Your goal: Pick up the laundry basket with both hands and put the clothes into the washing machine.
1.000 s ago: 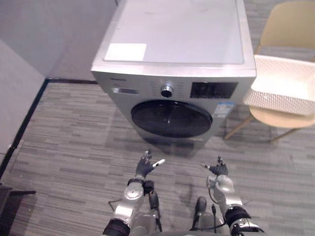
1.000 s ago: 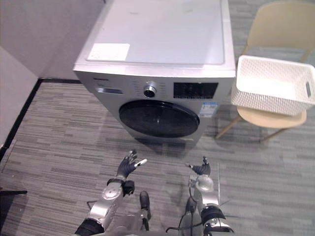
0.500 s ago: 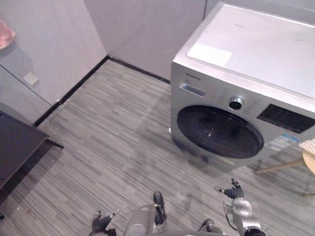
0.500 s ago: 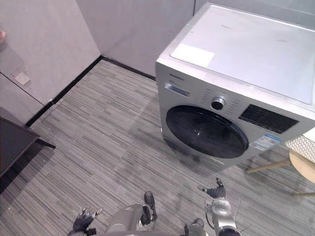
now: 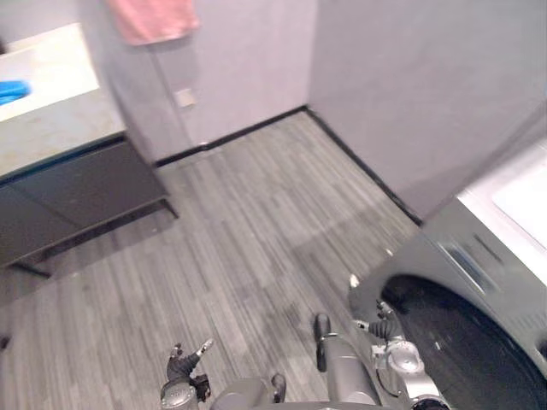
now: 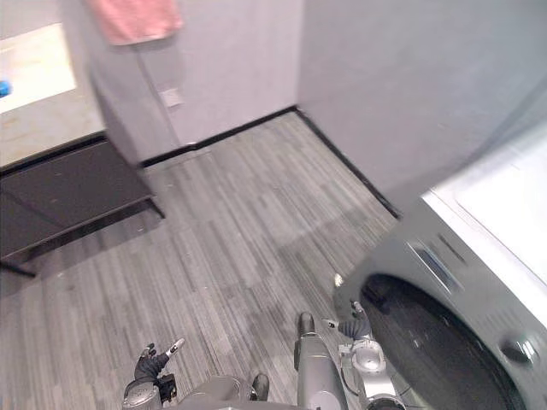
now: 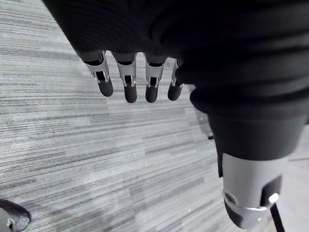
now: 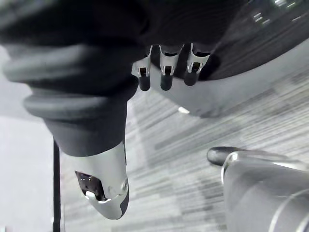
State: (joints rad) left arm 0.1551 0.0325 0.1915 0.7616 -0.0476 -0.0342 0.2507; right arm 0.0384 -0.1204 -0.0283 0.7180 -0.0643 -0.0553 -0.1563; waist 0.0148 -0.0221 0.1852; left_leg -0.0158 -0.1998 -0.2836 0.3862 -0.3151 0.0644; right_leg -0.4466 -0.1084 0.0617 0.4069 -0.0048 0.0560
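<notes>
Left hand (image 7: 130, 82) and right hand (image 8: 166, 72) hang empty, fingers apart, low at 6 o'clock, while the washing machine (image 5: 461, 333), door closed, sits at 4 o'clock.

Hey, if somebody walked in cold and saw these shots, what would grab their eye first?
Probably the washing machine at the right edge, its dark round door shut, with the right hand open just in front of it. Next, the pink cloth hanging on the far wall above a dark cabinet. The left hand hangs open over bare floor.
</notes>
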